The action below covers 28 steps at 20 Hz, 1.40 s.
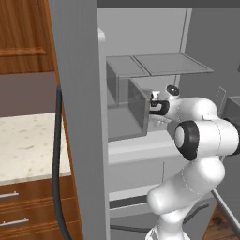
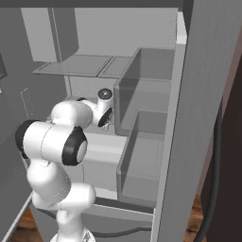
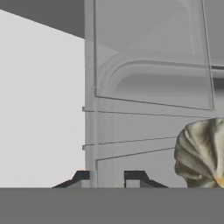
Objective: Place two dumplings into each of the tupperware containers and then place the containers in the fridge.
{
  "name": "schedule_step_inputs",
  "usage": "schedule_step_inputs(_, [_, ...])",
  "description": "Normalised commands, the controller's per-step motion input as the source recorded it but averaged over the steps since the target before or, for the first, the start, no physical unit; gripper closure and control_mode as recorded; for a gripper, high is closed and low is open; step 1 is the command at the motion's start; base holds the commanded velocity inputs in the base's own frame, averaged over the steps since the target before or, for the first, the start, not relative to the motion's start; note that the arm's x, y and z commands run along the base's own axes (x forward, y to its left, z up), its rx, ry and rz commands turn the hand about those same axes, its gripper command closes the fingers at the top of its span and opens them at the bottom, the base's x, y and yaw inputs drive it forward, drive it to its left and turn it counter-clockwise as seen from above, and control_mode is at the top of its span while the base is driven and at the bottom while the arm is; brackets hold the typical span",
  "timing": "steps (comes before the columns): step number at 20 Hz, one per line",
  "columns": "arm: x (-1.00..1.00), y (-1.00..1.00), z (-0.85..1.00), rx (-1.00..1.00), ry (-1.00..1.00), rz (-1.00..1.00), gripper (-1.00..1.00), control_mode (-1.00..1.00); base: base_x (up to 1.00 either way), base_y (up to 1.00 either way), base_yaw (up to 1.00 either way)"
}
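One dumpling (image 3: pixel 202 154) visible from hand view; base views show fridge (image 1: pixel 140 42) interior; jaws clamped on container rim (image 3: pixel 92 144).

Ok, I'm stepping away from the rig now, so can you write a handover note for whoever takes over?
Gripper: shut on the thin wall of a container, reaching inside the open fridge.
One dumpling lies in that container.
Two grey containers appear to sit inside the fridge, one above the other.
The dumpling count per container cannot be told.
Left: release, withdraw the arm, check the counts.
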Motion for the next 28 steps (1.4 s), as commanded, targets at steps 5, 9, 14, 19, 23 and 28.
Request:
schedule_step_inputs(5, [0.32,0.00,-0.53,0.00,-0.09,0.00,1.00,-1.00,0.00,0.00,0.00])
schedule_step_inputs(9, [0.60,0.00,-0.06,0.01,-0.06,0.00,1.00,-1.00,0.00,0.00,0.00])
schedule_step_inputs(14, [0.71,0.00,-0.07,0.00,-0.01,0.00,1.00,-1.00,0.00,0.00,0.00])
schedule_step_inputs(19, [0.37,0.00,-0.42,0.00,-0.01,0.00,1.00,-1.00,0.00,0.00,0.00])
schedule_step_inputs(23, [0.04,0.00,-0.01,0.00,0.00,0.00,-1.00,-1.00,0.00,0.00,0.00])
schedule_step_inputs(28, [0.00,0.00,0.00,0.00,0.00,0.00,-1.00,-1.00,0.00,0.00,0.00])
